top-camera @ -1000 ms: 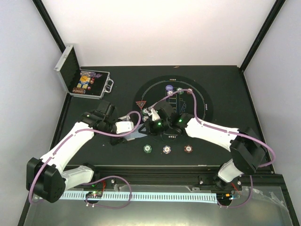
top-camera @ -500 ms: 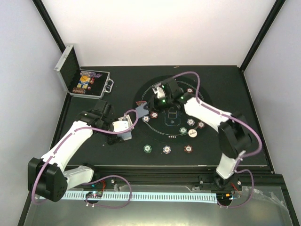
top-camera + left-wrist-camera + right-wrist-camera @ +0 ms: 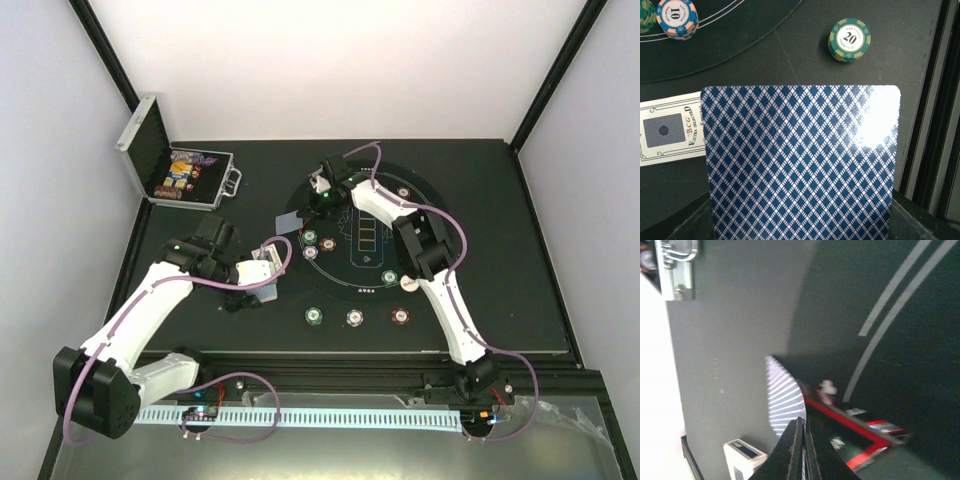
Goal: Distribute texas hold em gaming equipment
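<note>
Between the left fingers sits a blue-backed card. Its diamond-pattern back faces the wrist camera and fills the lower part of that view. The fingers are wide apart at its left and right edges, low down. I cannot tell whether more cards lie behind it. From above, I see these fingers over the bare worktop, just left of the round mat.

Beyond the card I note:
- a green chip stack marked 20, on the worktop
- a blue-and-orange chip stack marked 10, on the mat
- a printed card-box panel lying flat at the left

Right fingers are pressed together, pinching a second card that shows edge-on and bowed. From overhead it sits at the mat's left rim. A red-edged triangular piece, blurred, shows just past the fingertips.

Along the mat's near edge, three stacks stand in a row on the worktop: that green one, a white stack and a brown-red stack. More chips dot the mat.

A silver case stands open at the far-left corner of the worktop, with chips inside.
</note>
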Robot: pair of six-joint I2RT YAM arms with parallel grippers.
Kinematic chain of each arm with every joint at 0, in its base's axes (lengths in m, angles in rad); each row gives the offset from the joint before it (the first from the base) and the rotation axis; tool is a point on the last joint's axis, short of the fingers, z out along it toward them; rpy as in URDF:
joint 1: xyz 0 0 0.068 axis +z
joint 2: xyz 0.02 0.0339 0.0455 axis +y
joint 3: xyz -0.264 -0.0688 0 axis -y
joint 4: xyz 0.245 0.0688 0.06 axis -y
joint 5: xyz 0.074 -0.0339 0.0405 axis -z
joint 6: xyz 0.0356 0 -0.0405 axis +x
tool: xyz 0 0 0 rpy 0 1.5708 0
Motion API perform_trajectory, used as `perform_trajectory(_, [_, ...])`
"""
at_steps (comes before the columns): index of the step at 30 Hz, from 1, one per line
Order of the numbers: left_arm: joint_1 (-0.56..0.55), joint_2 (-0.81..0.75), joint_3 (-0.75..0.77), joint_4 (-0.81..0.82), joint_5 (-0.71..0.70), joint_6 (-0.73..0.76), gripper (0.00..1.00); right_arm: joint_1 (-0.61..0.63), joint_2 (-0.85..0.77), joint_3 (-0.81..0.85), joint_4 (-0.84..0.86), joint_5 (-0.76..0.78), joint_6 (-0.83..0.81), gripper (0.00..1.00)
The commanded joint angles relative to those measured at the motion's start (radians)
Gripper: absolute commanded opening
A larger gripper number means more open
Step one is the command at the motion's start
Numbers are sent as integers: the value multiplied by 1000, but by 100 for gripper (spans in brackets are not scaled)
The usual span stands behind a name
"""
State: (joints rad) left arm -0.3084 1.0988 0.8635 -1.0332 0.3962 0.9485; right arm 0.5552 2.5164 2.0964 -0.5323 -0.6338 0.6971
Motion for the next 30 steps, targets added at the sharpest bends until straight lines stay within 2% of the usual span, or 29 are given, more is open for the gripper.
perform_trajectory(1, [5,-29,25,-30,9,3,2,-34,6,53,-79,-9,-24,6])
perform_trajectory(4, [6,-30,16,-27,10,4,2,-52,-14,42,-122,12,-62,21])
perform_trajectory(10, [5,-31,18,-25,24,-6,2,-66,-152,-56,-129,41,-119,36])
perform_trajectory(13, [6,-31,26,-31,30,-12,2,-63,-240,-110,-125,38,-123,37])
perform_trajectory(15, [6,-33,33,-35,37,-14,1,-52,-321,-212,-90,32,-112,39])
perform_trajectory(21, [6,-11,69,-47,61,-26,2,47,-660,-700,236,-42,12,74])
perform_trajectory(25, [5,10,82,-49,80,-29,2,137,-837,-982,478,-55,138,81])
perform_trajectory(30, [5,39,100,-69,112,-14,2,252,-948,-1170,696,-46,278,83])
